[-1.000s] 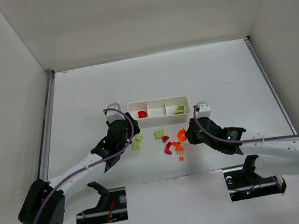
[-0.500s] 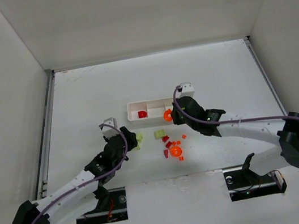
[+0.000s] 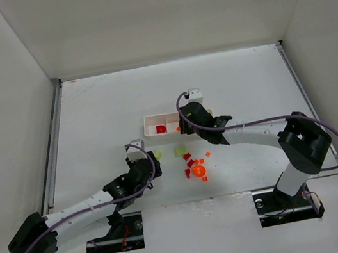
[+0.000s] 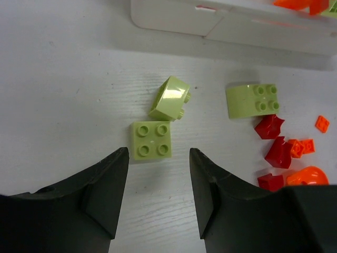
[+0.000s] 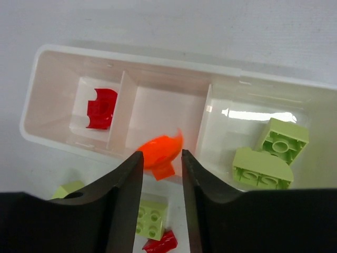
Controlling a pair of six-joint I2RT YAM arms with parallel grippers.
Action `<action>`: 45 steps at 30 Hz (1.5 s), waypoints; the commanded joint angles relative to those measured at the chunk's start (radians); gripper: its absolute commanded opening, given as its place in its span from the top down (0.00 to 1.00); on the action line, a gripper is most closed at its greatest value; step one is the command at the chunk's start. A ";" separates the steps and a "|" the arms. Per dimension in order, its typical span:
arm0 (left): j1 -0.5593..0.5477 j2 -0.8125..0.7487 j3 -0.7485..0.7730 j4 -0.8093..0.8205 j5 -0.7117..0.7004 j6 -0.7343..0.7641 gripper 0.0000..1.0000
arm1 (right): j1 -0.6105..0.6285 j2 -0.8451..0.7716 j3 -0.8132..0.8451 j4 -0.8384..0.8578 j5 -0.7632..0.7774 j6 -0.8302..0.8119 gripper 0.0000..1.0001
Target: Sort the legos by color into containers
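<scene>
Jaws parted at the tray (image 5: 158, 60)
Over its middle compartment, right gripper (image 5: 161, 154) frames blurred orange brick (image 5: 163, 145); left gripper (image 4: 158, 151) above yellow-green brick (image 4: 151, 139) just outside.

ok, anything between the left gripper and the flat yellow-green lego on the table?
Nothing visible. The left gripper is open, with the flat yellow-green lego just ahead and only bare table between. A tilted yellow-green lego sits close by its far edge, beyond the approach.

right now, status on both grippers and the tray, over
Left gripper open, empty, over a yellow-green brick on the table. Right gripper above middle compartment of tray, orange piece blurred between the jaws, grip unclear. Nothing seen in the way.
</scene>
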 commanded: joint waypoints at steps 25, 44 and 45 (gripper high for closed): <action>0.021 0.261 0.084 0.118 -0.064 -0.002 0.55 | 0.221 -0.362 -0.413 0.109 0.000 0.046 0.39; 0.001 0.193 0.112 0.028 -0.063 0.006 0.80 | 0.327 -0.417 -0.508 -0.049 0.019 0.265 0.34; -0.007 0.153 0.115 -0.003 -0.075 0.000 0.80 | 0.332 -0.410 -0.507 -0.044 0.016 0.270 0.39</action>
